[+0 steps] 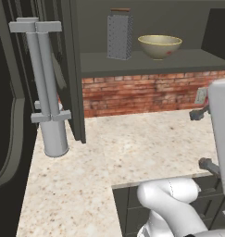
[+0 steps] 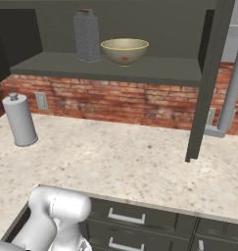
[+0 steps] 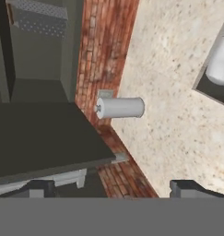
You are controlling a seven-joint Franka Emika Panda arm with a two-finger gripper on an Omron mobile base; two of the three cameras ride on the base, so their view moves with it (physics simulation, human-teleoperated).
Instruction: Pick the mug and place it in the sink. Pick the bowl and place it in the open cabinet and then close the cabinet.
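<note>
- Cabinet [image 1: 146, 65]: open; its inner shelf runs above the brick wall [image 1: 151, 92], and one door [image 2: 208, 83] stands swung out edge-on, with a long silver bar handle [image 1: 42, 69] on the other door at the far side.
- Bowl [image 1: 159, 46]: upright on the cabinet shelf, olive-tan with a pale rim, resting near the shelf's middle.
- Grater [image 1: 120, 36]: a metal box standing upright on the same shelf, just beside the bowl and apart from it.
- Counter [image 1: 132, 148]: speckled beige stone below the cabinet, running back to the brick wall.
- Paper roll [image 2: 20, 120]: a grey cylinder standing upright on the counter near the wall, below the shelf's end; in the hand view it appears lying sideways because that camera is rolled.
- Gripper [image 3: 113, 189]: its two dark fingertips [image 3: 185, 188] stand wide apart with nothing between them; it is raised beside the cabinet door, facing the brick wall and the counter.
- Drawers [image 2: 135, 218]: dark fronts with silver pulls under the counter's near edge.
</note>
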